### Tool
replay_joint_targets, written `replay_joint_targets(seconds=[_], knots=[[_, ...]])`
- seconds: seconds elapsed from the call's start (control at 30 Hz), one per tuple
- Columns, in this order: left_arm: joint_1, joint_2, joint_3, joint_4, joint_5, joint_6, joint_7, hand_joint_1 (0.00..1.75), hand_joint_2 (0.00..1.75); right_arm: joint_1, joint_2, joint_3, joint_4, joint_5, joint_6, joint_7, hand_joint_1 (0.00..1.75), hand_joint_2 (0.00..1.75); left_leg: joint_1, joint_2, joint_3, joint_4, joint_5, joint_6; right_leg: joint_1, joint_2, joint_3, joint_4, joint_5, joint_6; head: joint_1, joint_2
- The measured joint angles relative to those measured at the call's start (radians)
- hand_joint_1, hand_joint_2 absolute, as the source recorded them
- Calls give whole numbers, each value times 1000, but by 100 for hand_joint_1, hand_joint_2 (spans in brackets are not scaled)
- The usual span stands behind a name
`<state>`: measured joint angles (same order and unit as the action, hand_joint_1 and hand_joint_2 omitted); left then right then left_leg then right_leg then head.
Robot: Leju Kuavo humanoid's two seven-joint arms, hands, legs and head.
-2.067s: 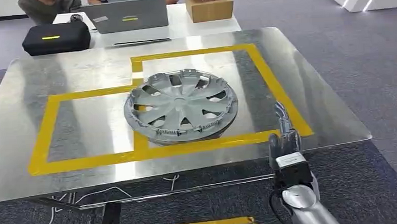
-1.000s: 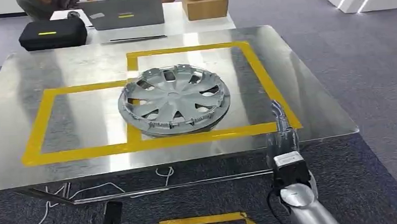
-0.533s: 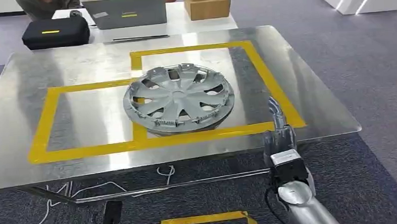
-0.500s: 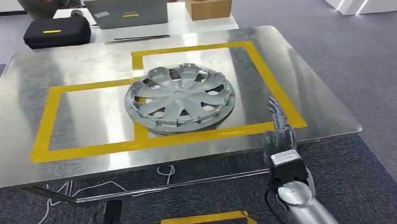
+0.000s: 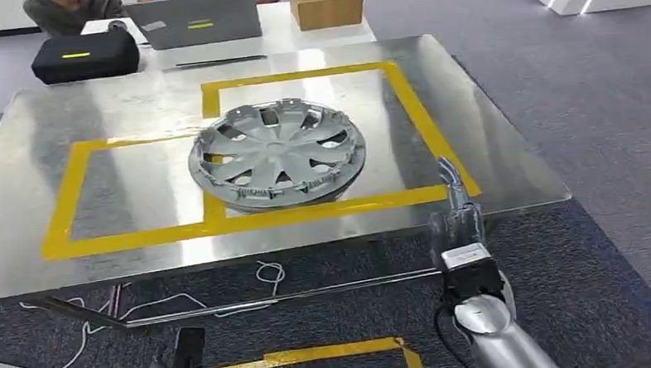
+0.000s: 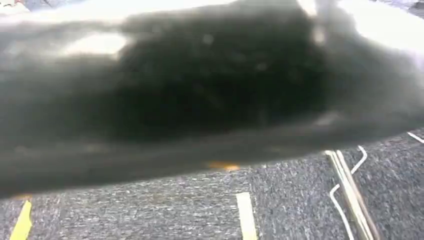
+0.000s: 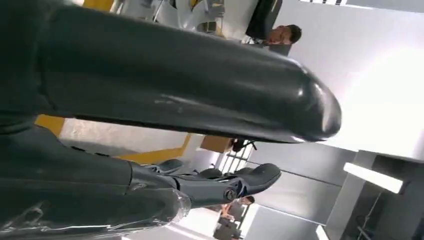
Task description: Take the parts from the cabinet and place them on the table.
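A silver hubcap [image 5: 276, 155] lies flat on the shiny metal table [image 5: 120, 102], across the yellow tape lines [image 5: 224, 222] near the middle. My right hand [image 5: 456, 211] is at the table's front right edge, well right of the hubcap and apart from it. Its fingers point straight forward and hold nothing. In the right wrist view the thick thumb [image 7: 190, 90] and the darker fingers [image 7: 225, 185] stand apart with nothing between them. The left wrist view has a dark blurred shape [image 6: 200, 90] close to the lens above grey carpet; I cannot make out how the left hand's fingers lie.
Behind the metal table a white desk carries a black case [image 5: 84, 55], a laptop [image 5: 199, 19] and a cardboard box [image 5: 324, 5], with people seated beyond. Cables [image 5: 268, 274] lie on the carpet under the table. Yellow tape [image 5: 313, 355] marks the carpet below.
The whole picture has shifted a little, so the camera moved. The hubcap keeps its place on the table and my right hand stays by the front right edge.
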<state>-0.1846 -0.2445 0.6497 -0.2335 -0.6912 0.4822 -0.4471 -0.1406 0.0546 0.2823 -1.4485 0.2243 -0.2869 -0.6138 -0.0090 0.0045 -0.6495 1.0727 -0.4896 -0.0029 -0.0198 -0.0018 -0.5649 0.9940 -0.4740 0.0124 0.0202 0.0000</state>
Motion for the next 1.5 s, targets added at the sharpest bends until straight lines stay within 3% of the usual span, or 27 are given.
replay_joint_targets(seconds=[0.07,0.1,0.13,0.2,0.27,0.3,0.43,0.47,0.5,0.53,0.57,0.63,0.87,0.9,0.93,0.97,1.0,1.07,1.13,1.17,1.2,1.23,1.27,1.33,1.37,1.4,1.5], knots=[[1,0,0,0,0,0,0,0,0,1,0,0,1,0,0,0,0,0,6,0,-54,154,-91,-10,1,-1,-15,0,10,-5,0,0],[2,0,0,0,0,0,0,0,0,1,0,0,4,0,0,0,0,0,8,0,-73,218,-119,-14,1,-1,-25,1,17,-5,0,0],[2,0,0,0,0,0,1,0,0,1,0,2,6,0,0,1,0,0,11,0,-70,234,-120,-16,1,-1,-33,1,24,-4,0,0],[1,0,-1,0,0,0,2,0,0,1,0,3,7,0,0,1,0,0,16,0,-5,147,-71,-17,1,1,-48,2,35,2,0,0],[-2,1,-2,0,-2,0,1,0,0,1,0,3,8,0,0,1,0,0,20,-1,110,-25,-13,-14,0,3,-54,3,44,12,-1,0],[-4,0,-2,0,-3,0,2,0,0,0,0,3,8,0,0,1,0,0,16,-4,131,-72,-27,-12,6,3,-61,6,48,18,-2,0],[-3,-2,-2,0,-5,0,2,0,0,-1,0,5,8,0,0,1,0,0,9,-7,117,-74,-11,20,0,1,-66,-2,68,45,0,0],[-4,-3,-3,0,-8,1,2,0,0,-1,0,5,8,0,-1,1,0,0,11,-5,116,-78,-5,25,-3,1,-78,3,60,46,1,0],[-6,-3,-3,0,-10,1,2,0,0,-4,0,5,8,0,-1,1,0,0,10,-8,114,-78,-9,13,-1,3,-68,-10,57,14,9,0],[-5,-4,-5,0,-10,1,2,0,0,-4,0,6,8,0,-1,2,0,0,7,-7,115,-78,-8,17,-2,1,-68,-8,61,-10,11,0],[-5,-5,-6,0,-10,2,2,0,0,-4,0,7,8,0,-1,2,0,0,6,-7,113,-78,-5,20,-1,2,-68,-9,65,-18,8,0],[-6,-5,-9,0,-10,2,2,0,0,-4,0,8,8,0,-1,2,0,0,3,-7,111,-78,-2,26,-2,2,-69,-12,79,-26,10,0],[-6,-5,-18,0,-11,-2,3,0,0,-5,0,8,9,0,-3,2,0,0,0,-7,104,-76,2,33,-4,2,-71,-20,94,3,10,0],[-7,-5,-18,0,-11,-3,3,0,0,-5,0,8,9,0,-5,2,0,0,-1,-7,103,-75,2,33,-5,2,-71,-21,95,12,10,0],[-8,-4,-18,0,-12,-3,3,0,0,-4,0,8,9,0,-6,2,0,0,-10,-7,99,-67,2,39,-11,1,-65,-36,103,36,10,0],[-9,-5,-19,0,-13,-3,5,0,0,-3,0,8,8,-1,-8,2,0,0,-7,-7,100,-71,7,46,-13,1,-64,-39,108,55,8,0],[-9,-6,-20,0,-16,-3,6,0,0,2,0,8,3,-2,-12,1,0,0,-2,-6,103,-89,20,56,-9,2,-65,-43,108,62,9,0],[-11,-9,-25,0,-21,3,10,0,0,14,-2,3,-1,-6,-15,-2,0,0,5,0,106,-106,34,64,-9,2,-97,17,41,54,12,0],[-11,-12,-29,0,-29,5,17,0,0,32,-6,-4,-6,-12,-15,-3,0,0,3,1,100,-106,35,65,-9,3,-159,183,-42,51,12,0],[-11,-13,-30,0,-30,7,17,0,0,44,-8,-7,-6,-12,-15,-4,0,0,2,1,97,-106,36,64,-9,2,-189,264,-71,51,12,0],[-10,-13,-32,0,-30,9,18,0,0,54,-10,-9,-6,-13,-14,-5,0,0,2,1,96,-105,37,63,-10,2,-195,291,-74,52,12,0],[-10,-13,-34,0,-31,10,19,0,0,61,-13,-12,-6,-15,-13,-6,0,0,2,1,96,-105,38,60,-12,1,-174,267,-56,53,13,0],[-10,-13,-36,0,-31,10,19,0,0,62,-13,-16,-6,-15,-13,-6,0,0,3,1,96,-104,39,56,-14,0,-135,204,-26,52,13,0],[-11,-14,-42,0,-31,8,21,0,0,61,-13,-19,-7,-17,-11,-8,0,0,6,1,95,-92,34,42,-21,-3,-26,30,28,55,13,0],[-13,-14,-43,0,-31,8,22,0,0,60,-13,-20,-7,-17,-10,-8,0,0,-3,0,86,-82,29,30,-13,-2,0,-2,4,58,15,0],[-13,-13,-43,0,-31,8,23,0,0,61,-13,-20,-10,-18,-10,-10,0,0,-2,0,79,-73,32,26,-15,1,-10,3,8,47,11,0],[-11,-14,-44,0,-31,8,25,0,0,67,-13,-24,-10,-21,-9,-10,0,0,6,1,73,-70,36,13,-8,5,-21,9,14,32,12,0]])
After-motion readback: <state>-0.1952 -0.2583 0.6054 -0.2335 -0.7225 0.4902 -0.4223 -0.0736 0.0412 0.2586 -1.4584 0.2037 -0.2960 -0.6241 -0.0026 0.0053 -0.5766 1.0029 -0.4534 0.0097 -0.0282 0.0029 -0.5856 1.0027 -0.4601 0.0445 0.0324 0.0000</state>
